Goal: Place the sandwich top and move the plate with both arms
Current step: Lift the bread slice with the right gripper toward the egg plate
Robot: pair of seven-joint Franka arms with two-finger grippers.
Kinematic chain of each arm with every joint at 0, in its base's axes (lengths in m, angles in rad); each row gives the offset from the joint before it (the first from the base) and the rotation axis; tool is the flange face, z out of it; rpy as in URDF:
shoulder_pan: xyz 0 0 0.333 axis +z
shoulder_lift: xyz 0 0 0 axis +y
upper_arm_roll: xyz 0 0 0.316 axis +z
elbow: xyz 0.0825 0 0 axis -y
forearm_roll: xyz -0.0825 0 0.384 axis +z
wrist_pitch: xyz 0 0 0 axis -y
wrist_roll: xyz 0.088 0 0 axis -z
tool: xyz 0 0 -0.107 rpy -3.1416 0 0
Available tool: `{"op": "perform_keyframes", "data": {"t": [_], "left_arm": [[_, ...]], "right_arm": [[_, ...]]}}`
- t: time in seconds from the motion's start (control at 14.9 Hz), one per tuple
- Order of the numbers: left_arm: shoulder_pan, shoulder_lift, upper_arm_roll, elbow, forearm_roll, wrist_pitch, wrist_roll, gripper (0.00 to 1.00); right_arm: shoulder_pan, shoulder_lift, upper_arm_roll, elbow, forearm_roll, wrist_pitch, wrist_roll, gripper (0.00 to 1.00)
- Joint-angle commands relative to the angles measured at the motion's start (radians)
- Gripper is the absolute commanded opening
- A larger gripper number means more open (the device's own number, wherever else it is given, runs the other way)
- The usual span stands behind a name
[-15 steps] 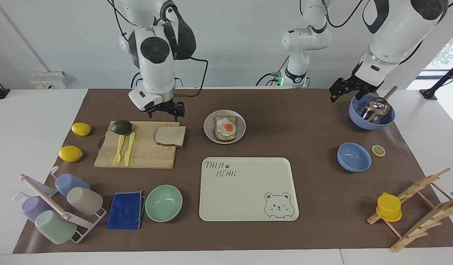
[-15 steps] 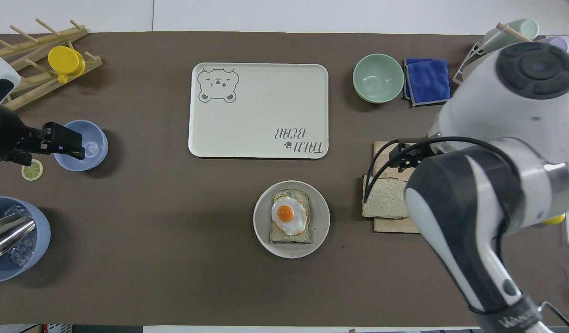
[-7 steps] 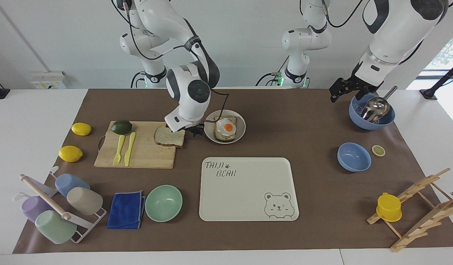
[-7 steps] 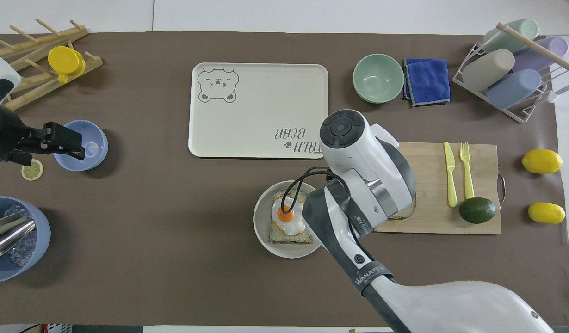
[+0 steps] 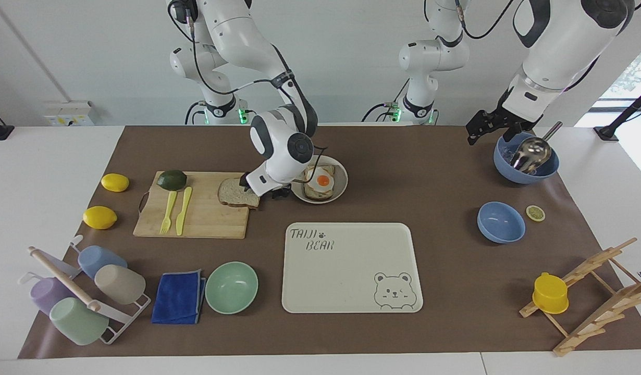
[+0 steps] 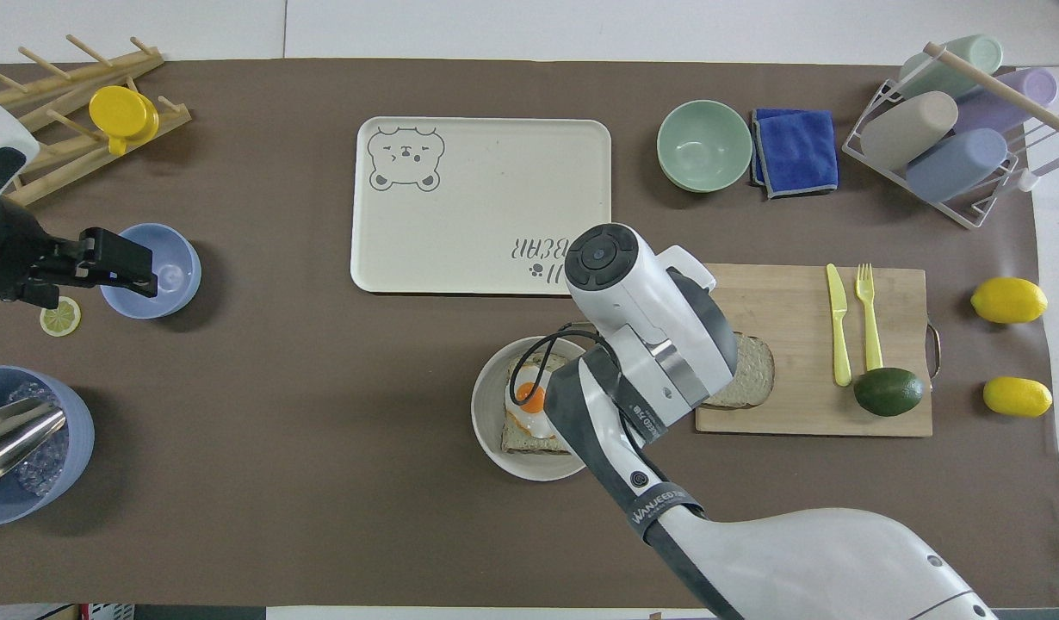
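Observation:
The sandwich top (image 5: 236,194) is a plain bread slice lying on the wooden cutting board (image 5: 206,219), at the board's corner nearest the plate. In the overhead view the sandwich top (image 6: 751,379) is half covered by my right arm. The plate (image 5: 342,179) stands beside the board and holds a toast slice with a fried egg (image 5: 321,182). My right gripper (image 5: 261,190) is open and low at the bread's plate-side edge, its fingers either side of that edge. My left gripper (image 5: 479,133) is open, waiting in the air beside the ice bowl.
The cream bear tray (image 5: 352,268) lies farther from the robots than the plate. A mint bowl (image 5: 231,287) and blue cloth (image 5: 179,297) lie farther than the board. On the board are a green avocado (image 5: 172,179), fork and knife. Blue bowls (image 5: 501,222) and a wooden rack (image 5: 591,291) stand at the left arm's end.
My right arm came down from above the board to the bread's plate-side edge. The bread, the plate and my left arm have not moved.

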Motion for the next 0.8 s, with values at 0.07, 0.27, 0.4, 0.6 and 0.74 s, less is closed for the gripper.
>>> {"op": "perform_keyframes", "data": {"t": [0.07, 0.27, 0.4, 0.6, 0.74], "left_arm": [[0.011, -0.03, -0.002, -0.035, -0.01, 0.016, 0.012, 1.0], [0.01, -0.03, -0.003, -0.035, -0.01, 0.015, 0.012, 1.0], [0.011, -0.03, -0.002, -0.035, -0.01, 0.015, 0.012, 1.0], [0.01, -0.03, -0.002, -0.035, -0.01, 0.015, 0.012, 1.0], [0.01, -0.03, -0.002, -0.035, -0.01, 0.016, 0.012, 1.0]], "right_arm": [[-0.004, -0.04, 0.0, -0.053, -0.027, 0.033, -0.01, 0.94], [-0.007, -0.041, 0.0, -0.055, -0.028, 0.019, -0.057, 0.68], [-0.006, -0.043, 0.0, -0.055, -0.03, 0.014, -0.064, 0.35], [-0.004, -0.041, 0.002, -0.046, -0.03, 0.0, -0.065, 0.0], [-0.001, -0.041, 0.002, -0.035, -0.031, -0.006, -0.067, 0.0]]}}
